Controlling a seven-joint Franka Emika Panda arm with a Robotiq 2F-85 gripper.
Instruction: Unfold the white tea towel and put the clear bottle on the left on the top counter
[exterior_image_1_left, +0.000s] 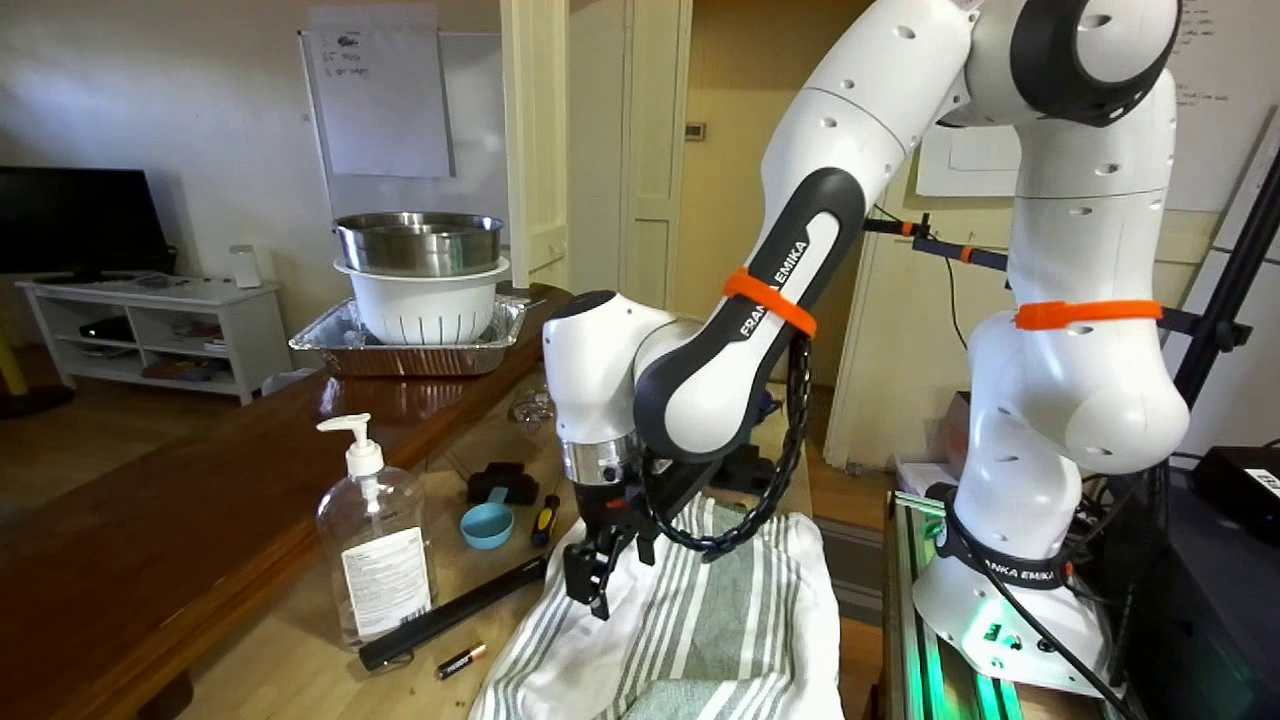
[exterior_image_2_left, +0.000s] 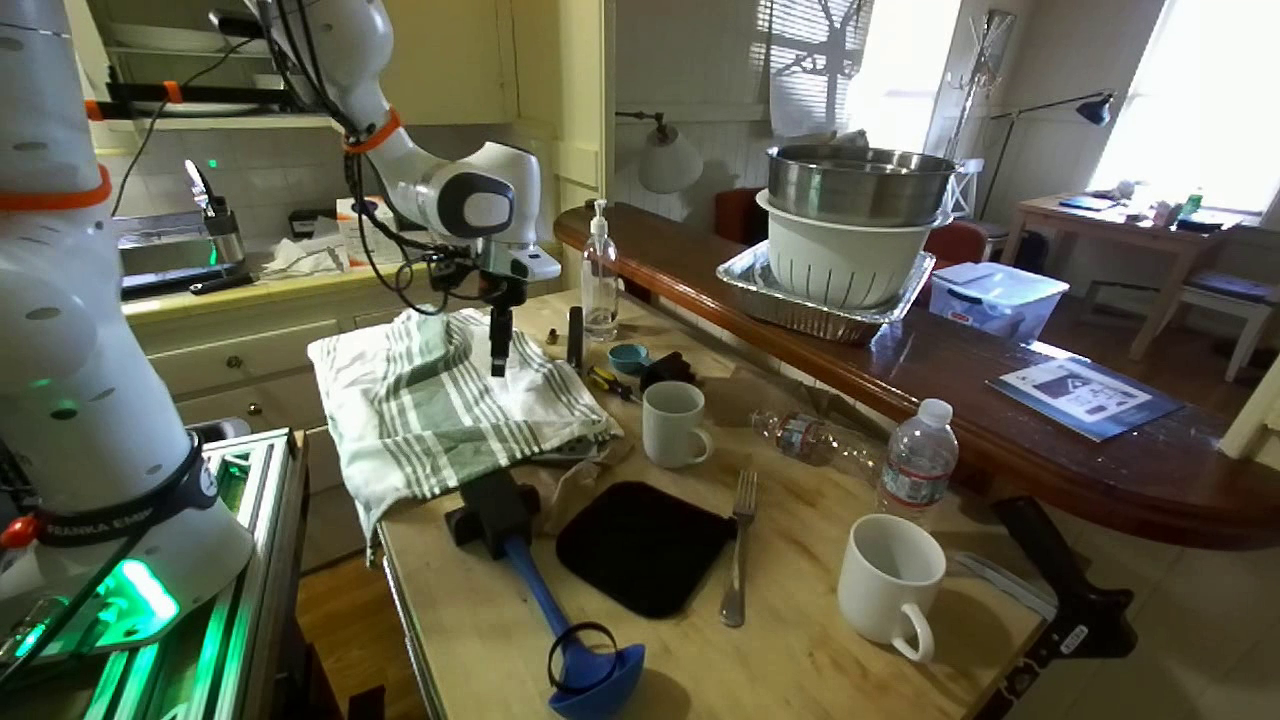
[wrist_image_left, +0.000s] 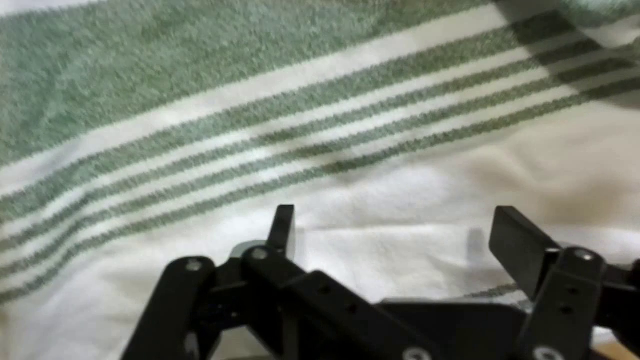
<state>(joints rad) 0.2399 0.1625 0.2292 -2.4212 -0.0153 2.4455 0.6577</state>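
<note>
The white tea towel with green-grey stripes (exterior_image_1_left: 735, 600) lies spread, with wrinkles, on the tan table in both exterior views (exterior_image_2_left: 430, 400). One side hangs over the table edge. It fills the wrist view (wrist_image_left: 200, 65). My gripper (exterior_image_1_left: 622, 585) points down, open and empty, just above the towel's white part. It also shows in an exterior view (exterior_image_2_left: 498, 370) and in the wrist view (wrist_image_left: 394, 215), fingers wide apart. The clear pump bottle (exterior_image_1_left: 385, 580) stands upright on the tan table beside the top counter (exterior_image_1_left: 200, 530). It also shows in an exterior view (exterior_image_2_left: 600, 285).
A foil tray (exterior_image_1_left: 410, 362) with a white colander and steel bowl stands on the counter. A black bar (exterior_image_1_left: 455, 610), battery (exterior_image_1_left: 461, 661), teal cup (exterior_image_1_left: 487, 526) and screwdriver lie near the bottle. Mugs (exterior_image_2_left: 672, 425), water bottles, a fork, a blue ladle and a saw occupy the table.
</note>
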